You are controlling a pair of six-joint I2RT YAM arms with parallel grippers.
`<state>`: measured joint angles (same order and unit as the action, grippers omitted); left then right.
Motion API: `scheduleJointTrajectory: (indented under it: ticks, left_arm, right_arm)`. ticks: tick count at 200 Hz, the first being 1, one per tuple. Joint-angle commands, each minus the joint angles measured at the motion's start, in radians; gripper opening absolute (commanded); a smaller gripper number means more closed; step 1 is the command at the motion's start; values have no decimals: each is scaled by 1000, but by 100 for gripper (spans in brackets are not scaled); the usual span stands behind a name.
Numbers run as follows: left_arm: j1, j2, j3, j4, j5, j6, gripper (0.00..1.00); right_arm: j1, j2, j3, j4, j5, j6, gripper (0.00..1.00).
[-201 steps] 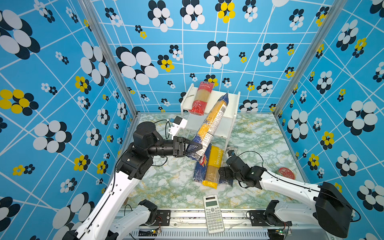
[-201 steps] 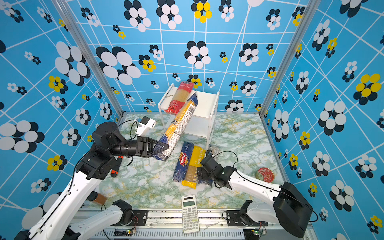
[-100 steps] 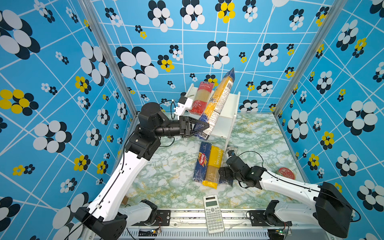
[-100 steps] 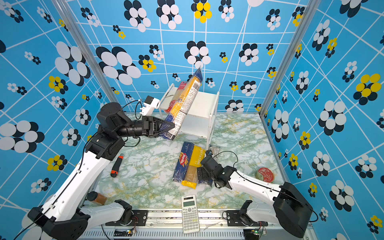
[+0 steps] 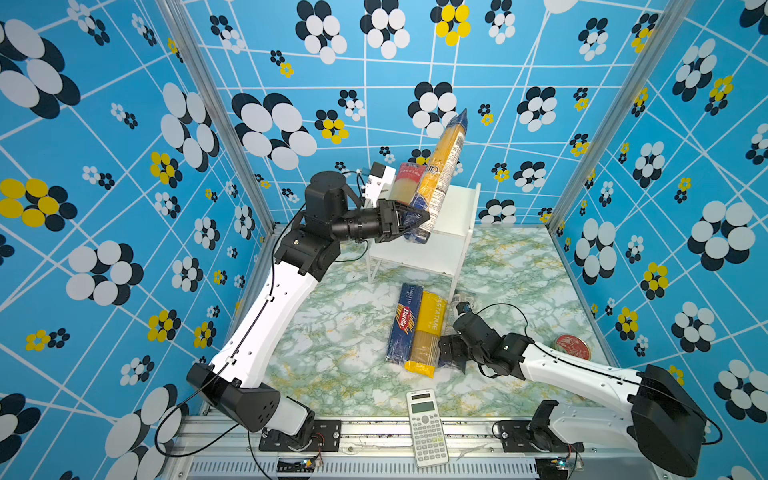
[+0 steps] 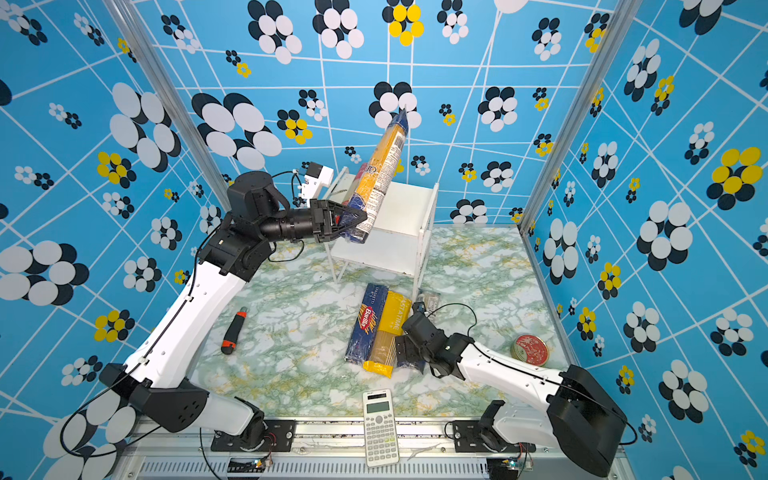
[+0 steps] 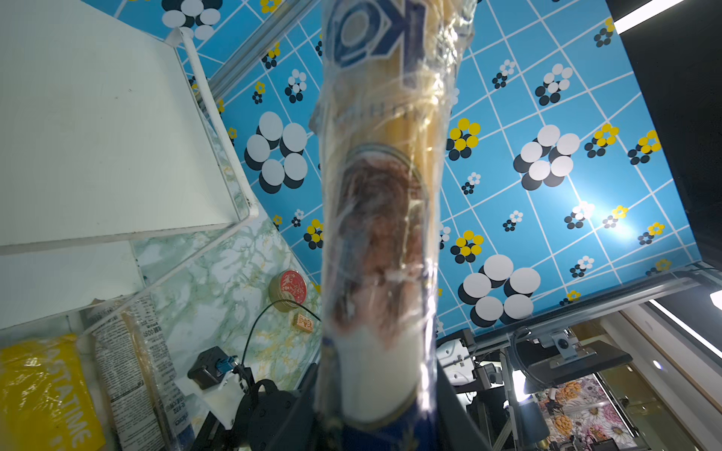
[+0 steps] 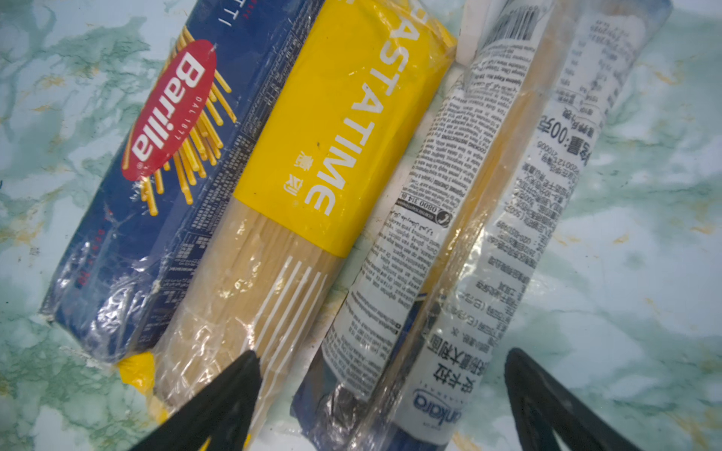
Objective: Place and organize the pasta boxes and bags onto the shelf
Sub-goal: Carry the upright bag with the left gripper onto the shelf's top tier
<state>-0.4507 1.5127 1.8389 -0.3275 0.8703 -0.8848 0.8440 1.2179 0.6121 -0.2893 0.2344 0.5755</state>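
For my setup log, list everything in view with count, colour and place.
shelf: one, white, back centre.
red-ended bag: one, clear, on shelf top.
raised navy-ended bag: one, clear, tilted above shelf.
Barilla pack: one, dark blue, flat on table.
yellow bag: one, yellow, against the pack.
lying navy-ended bag: one, clear, beside yellow bag.
calculator: one, white, front edge.
utility knife: one, black-orange, table left.
round tin: one, red, table right.
left pincer: one, black, shut on raised navy-ended bag.
right pincer: one, black, open over lying navy-ended bag.

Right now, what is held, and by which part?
The left tool grips the long navy-ended clear spaghetti bag near its lower end; the right tool holds nothing.
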Motion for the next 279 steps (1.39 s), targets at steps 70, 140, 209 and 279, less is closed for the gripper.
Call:
scheduleJointTrajectory:
  ticks: [70, 140, 209, 279]
  left_arm:
    - [-62, 199, 332, -204, -367, 358, 3]
    - [-163, 321, 511, -340, -616, 471, 5]
    - [-227, 362, 575, -395, -844, 539, 9]
    - [-238, 415, 623, -427, -905, 551, 13]
  right_arm:
    - [5, -70, -55, -19, 48, 1, 99]
    - [5, -78, -65, -20, 40, 15, 99]
    - [5, -81, -72, -17, 39, 19, 99]
    - [5, -96, -87, -14, 39, 28, 99]
